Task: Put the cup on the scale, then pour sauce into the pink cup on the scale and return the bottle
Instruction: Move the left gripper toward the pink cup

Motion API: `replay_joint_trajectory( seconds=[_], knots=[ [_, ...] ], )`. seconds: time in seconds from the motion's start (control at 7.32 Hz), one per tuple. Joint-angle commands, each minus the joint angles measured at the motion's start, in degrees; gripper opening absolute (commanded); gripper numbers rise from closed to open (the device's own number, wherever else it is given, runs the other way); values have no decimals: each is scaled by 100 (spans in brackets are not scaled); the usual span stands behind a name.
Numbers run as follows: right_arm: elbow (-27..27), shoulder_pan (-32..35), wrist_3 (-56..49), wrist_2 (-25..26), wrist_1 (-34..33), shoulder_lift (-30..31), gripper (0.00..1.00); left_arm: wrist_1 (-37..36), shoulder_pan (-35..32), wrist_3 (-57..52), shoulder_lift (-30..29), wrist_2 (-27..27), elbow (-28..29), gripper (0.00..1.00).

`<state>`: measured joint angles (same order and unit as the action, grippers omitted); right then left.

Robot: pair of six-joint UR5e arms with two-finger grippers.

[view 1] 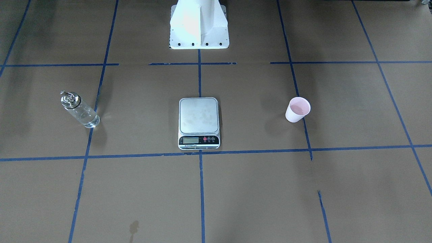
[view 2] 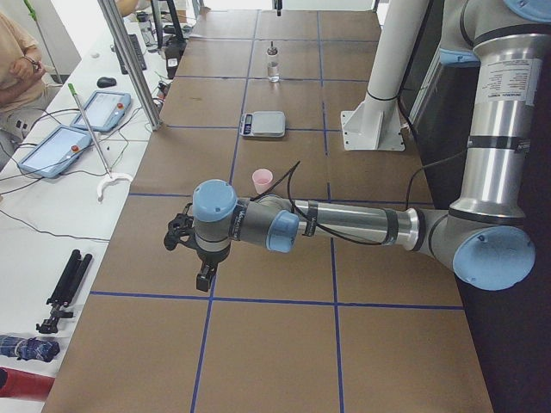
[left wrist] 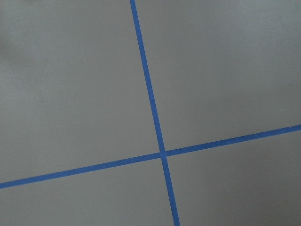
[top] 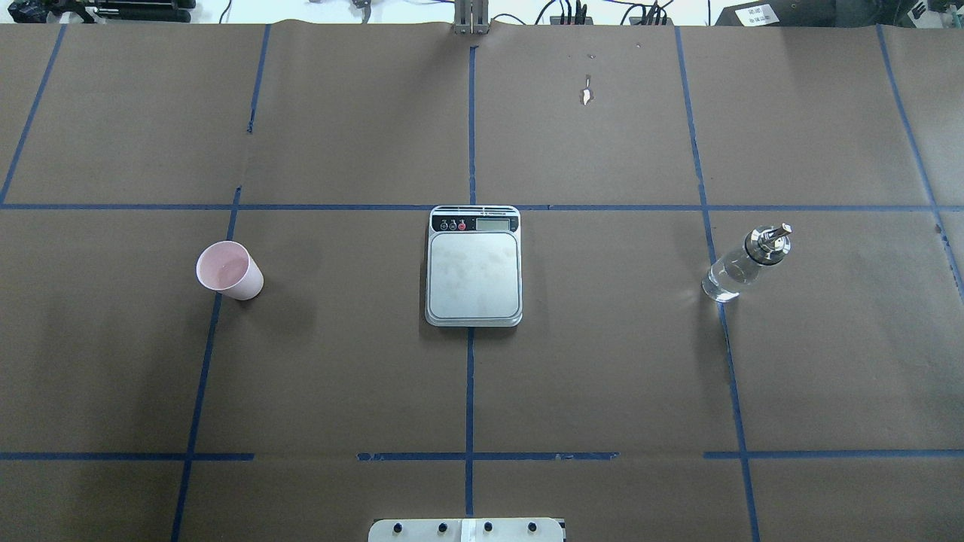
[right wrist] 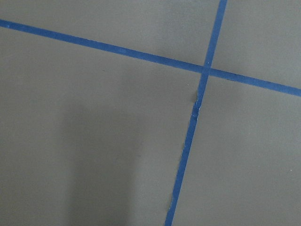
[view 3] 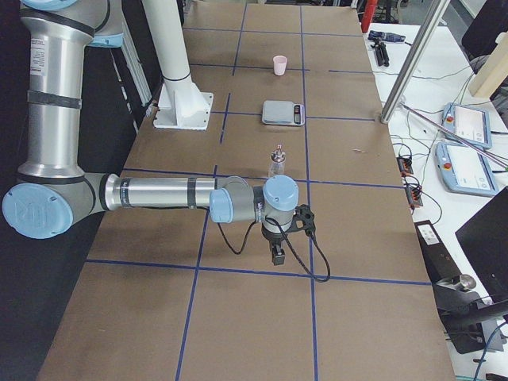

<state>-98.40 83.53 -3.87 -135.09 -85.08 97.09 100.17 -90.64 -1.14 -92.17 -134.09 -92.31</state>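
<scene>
The pink cup (view 1: 297, 109) stands upright on the brown paper on my left side, apart from the scale; it also shows in the overhead view (top: 230, 271). The silver scale (view 1: 198, 116) (top: 474, 275) sits at the table's middle with a bare platform. The glass bottle (view 1: 80, 110) (top: 742, 267) with a silver cap stands on my right side, and clear sauce shows in it. My left gripper (view 2: 205, 277) hangs over the table's left end, well short of the cup (view 2: 262, 181). My right gripper (view 3: 277, 254) hangs out from the bottle (view 3: 276, 163), toward the table's right end. I cannot tell whether either gripper is open.
The white robot pedestal (view 1: 199, 27) stands behind the scale. Blue tape lines grid the paper; both wrist views show only paper and tape. A side bench with tablets (view 2: 77, 129), cables and a metal pole (view 2: 129, 60) runs along the far edge, and a person (view 2: 17, 69) sits there.
</scene>
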Motion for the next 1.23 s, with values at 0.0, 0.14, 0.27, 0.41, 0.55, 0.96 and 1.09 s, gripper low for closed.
replay_joint_trajectory(
  seconds=[0.0,0.14,0.27,0.41,0.55,0.96,1.09],
  knots=[
    [-3,-4,17,-227,9,-14,100,115,2,-9,50,-38,-41,100],
    [-3,-13,17,-281,9,-40,100,151,11,-18,41,-39,-68,100],
    [-3,-21,26,-360,9,-58,100,178,20,-27,41,-39,-146,100],
    [-3,-21,18,-526,9,-67,100,456,159,-18,49,-39,-243,100],
    [-56,-21,17,-528,9,-93,100,581,378,25,58,-282,-226,100],
    [-47,-48,17,-528,9,-111,100,705,1727,2098,-308,-259,-576,100],
    [-47,-56,9,-528,9,-102,100,705,2351,3231,-633,-119,-734,100]
  ],
)
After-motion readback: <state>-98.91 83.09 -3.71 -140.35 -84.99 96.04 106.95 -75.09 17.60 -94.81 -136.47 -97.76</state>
